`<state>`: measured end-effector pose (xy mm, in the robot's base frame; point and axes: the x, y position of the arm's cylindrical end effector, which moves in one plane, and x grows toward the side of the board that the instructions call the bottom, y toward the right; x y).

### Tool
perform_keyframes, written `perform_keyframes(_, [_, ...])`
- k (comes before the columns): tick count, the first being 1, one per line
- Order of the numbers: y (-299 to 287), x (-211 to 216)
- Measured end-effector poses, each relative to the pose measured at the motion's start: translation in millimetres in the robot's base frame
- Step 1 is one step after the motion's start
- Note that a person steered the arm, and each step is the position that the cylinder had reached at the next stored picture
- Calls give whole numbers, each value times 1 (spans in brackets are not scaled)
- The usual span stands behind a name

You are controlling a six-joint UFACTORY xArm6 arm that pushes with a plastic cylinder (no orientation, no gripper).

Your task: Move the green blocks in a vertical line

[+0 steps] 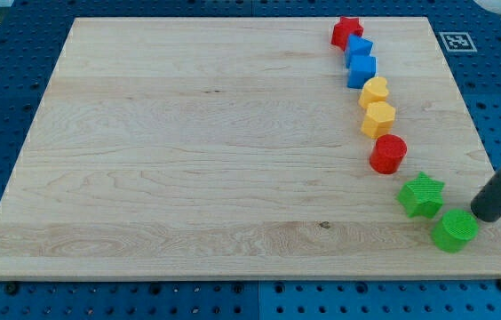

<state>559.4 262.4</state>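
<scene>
The green star [421, 195] and green cylinder [454, 230] are seen near the board's [188, 151] bottom-right corner, the pair slanting down toward the right edge. My tip [485, 213] is placed just right of the cylinder; nothing is gripped, as no gripper is fitted.

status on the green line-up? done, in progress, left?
Done: little; the green star and green cylinder sit close together but diagonal, cylinder lower and further to the view's right. In hand: my tip is just right of the cylinder. Left: nudge the cylinder left until it sits directly under the star.
</scene>
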Motion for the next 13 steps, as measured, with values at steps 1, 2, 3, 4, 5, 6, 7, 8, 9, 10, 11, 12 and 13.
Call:
perform_keyframes(1, [-7,-10])
perform_keyframes(2, [-38,-25])
perform_keyframes(3, [-47,-25])
perform_keyframes(4, [-47,-24])
perform_keyframes(5, [-55,-24])
perform_keyframes(6, [-59,-24])
perform_keyframes(7, [-50,-24])
perform_keyframes(8, [-10,-12])
perform_keyframes(9, [5,13])
perform_keyframes(10, [5,18])
perform_keyframes(11, [1,23])
perform_keyframes(12, [-15,33])
perform_keyframes(13, [-29,33])
